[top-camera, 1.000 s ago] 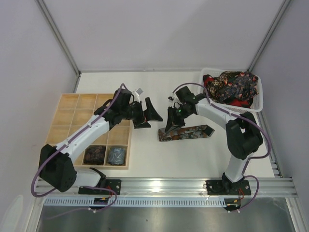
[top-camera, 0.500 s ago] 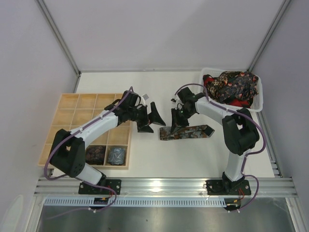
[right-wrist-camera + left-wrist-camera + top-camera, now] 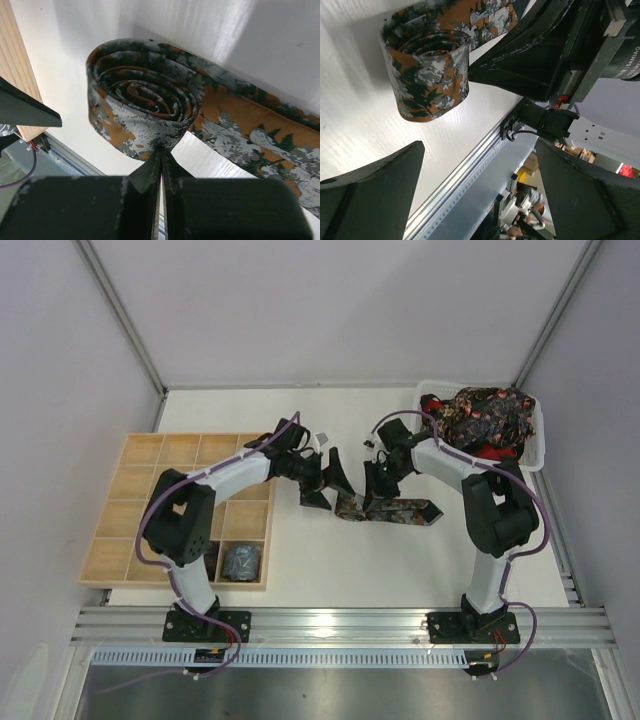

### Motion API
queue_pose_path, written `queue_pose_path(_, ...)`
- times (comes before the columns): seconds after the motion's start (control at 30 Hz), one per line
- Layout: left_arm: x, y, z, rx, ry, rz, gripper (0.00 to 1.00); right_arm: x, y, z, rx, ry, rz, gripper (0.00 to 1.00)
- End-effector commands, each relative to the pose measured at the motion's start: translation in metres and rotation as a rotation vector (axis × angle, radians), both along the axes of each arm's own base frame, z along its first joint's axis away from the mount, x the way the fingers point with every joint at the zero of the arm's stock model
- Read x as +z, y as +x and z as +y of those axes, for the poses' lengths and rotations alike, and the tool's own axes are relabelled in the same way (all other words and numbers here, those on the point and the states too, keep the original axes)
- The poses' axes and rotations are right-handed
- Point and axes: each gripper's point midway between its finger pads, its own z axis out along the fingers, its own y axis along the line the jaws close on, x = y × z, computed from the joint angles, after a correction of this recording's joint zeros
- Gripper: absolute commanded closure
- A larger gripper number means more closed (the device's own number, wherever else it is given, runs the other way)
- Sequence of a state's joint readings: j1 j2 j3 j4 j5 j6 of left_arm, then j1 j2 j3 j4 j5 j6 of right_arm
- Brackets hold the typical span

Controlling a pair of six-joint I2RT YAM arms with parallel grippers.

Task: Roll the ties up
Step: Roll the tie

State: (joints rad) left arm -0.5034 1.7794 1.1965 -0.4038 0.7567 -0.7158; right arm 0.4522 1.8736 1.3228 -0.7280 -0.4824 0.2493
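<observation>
A tie with an orange, grey and green pattern (image 3: 405,511) lies flat on the white table, its left end rolled into a coil (image 3: 145,100). My right gripper (image 3: 162,152) is shut, pinching the coil's outer edge; in the top view the gripper (image 3: 372,496) stands over the coil. My left gripper (image 3: 330,489) is open and empty just left of the coil. In the left wrist view the coil (image 3: 427,65) sits beyond the wide-apart fingers (image 3: 375,185), apart from them, with the right gripper's black body (image 3: 545,50) beside it.
A white mesh basket (image 3: 535,445) at the back right holds a heap of dark patterned ties (image 3: 480,415). A pale wooden grid tray (image 3: 150,475) lies at the left, with a small dark coil (image 3: 241,560) in a front cell. A metal rail (image 3: 340,623) runs along the near edge.
My left arm has reached to the right, bringing its open gripper up to the coil. My right gripper and the coil have shifted slightly right, leaving less flat tie.
</observation>
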Motion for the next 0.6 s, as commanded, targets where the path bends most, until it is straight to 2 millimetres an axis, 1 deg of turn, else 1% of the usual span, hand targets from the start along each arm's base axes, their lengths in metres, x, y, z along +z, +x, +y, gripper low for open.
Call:
queue_pose_path(0.0,0.010,0.018,-0.012,-0.072,-0.047,-0.063,0.02,-0.009,0.009,-0.007,-0.012,0.008,-0.015,0.93)
queue_pose_path(0.07,0.003,0.022,-0.011,-0.094,-0.012,-0.059,0.05,-0.011,0.011,-0.007,-0.016,0.010,-0.017,0.94)
queue_pose_path(0.1,0.003,0.030,-0.012,-0.098,0.006,-0.075,0.05,-0.013,0.011,-0.008,-0.015,0.007,-0.014,0.94)
queue_pose_path(0.13,-0.003,0.030,-0.007,-0.094,0.054,-0.060,0.05,-0.014,0.012,-0.009,-0.019,0.005,-0.012,0.94)
queue_pose_path(0.3,-0.006,0.046,0.006,-0.090,0.145,-0.110,0.05,-0.014,0.016,-0.006,-0.032,0.019,-0.014,0.94)
queue_pose_path(0.4,-0.017,0.050,0.012,-0.101,0.176,-0.096,0.05,-0.011,0.020,-0.004,-0.037,0.029,-0.020,0.94)
queue_pose_path(0.5,-0.023,0.051,0.018,-0.095,0.174,-0.088,0.05,-0.005,0.020,-0.006,-0.049,0.022,-0.026,0.94)
queue_pose_path(0.53,-0.023,0.052,0.020,-0.088,0.173,-0.089,0.05,0.000,0.021,-0.005,-0.051,0.032,-0.032,0.95)
queue_pose_path(0.57,-0.018,0.052,0.021,-0.082,0.166,-0.105,0.05,0.013,0.020,-0.003,-0.068,0.055,-0.043,0.95)
